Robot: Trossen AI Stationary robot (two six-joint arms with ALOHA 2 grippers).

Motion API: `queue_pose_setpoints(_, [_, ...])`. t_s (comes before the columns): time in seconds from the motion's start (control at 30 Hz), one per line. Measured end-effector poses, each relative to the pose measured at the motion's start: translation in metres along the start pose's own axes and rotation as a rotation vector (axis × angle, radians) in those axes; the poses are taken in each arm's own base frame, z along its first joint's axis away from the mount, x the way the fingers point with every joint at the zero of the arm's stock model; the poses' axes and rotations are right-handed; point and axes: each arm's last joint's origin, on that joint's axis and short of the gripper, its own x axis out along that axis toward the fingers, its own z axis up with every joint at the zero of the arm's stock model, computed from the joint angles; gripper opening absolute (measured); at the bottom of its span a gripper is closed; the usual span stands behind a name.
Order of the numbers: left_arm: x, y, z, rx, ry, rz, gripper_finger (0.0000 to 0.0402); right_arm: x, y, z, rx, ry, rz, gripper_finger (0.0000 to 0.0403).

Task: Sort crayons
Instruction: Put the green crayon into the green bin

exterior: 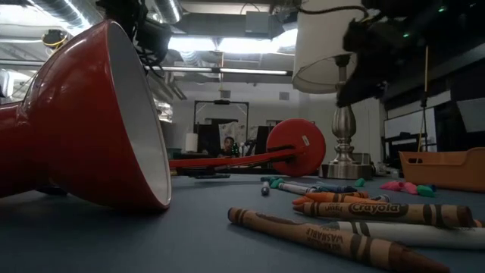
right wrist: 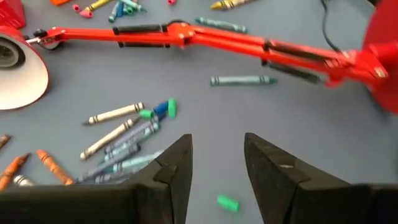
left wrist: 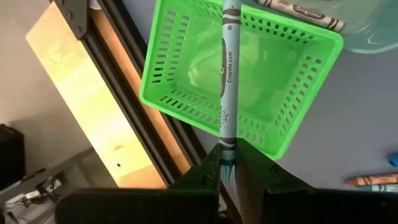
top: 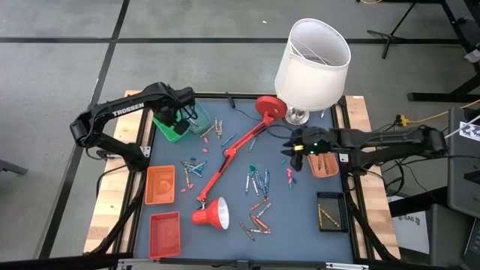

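Many crayons [top: 256, 217] strewn around fallen red lamp [top: 225, 161] on desk [top: 300, 225]. Left gripper [left wrist: 227, 169] over green basket [left wrist: 186, 68], jaws pinching teal crayon [left wrist: 228, 81]; right gripper [right wrist: 216, 163] raised, jaws apart, empty.

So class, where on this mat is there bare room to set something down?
Free: the mat's near-right area, left of the black tray. Crowded: the loose crayons mid-mat.
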Motion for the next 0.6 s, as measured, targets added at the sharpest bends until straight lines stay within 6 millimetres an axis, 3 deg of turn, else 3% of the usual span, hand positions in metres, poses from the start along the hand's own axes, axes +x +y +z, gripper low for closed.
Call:
queue_pose_setpoints(0.3, [0.0,0.001,0.001,0.036,-0.017,0.034,0.0019,0.033,0.002,-0.005,-0.037,0.068,-0.016,0.0143])
queue_pose_setpoints(0.6, [0.0,0.001,0.001,0.039,-0.019,0.034,0.0072,0.044,0.002,-0.008,-0.065,0.095,-0.022,0.0143])
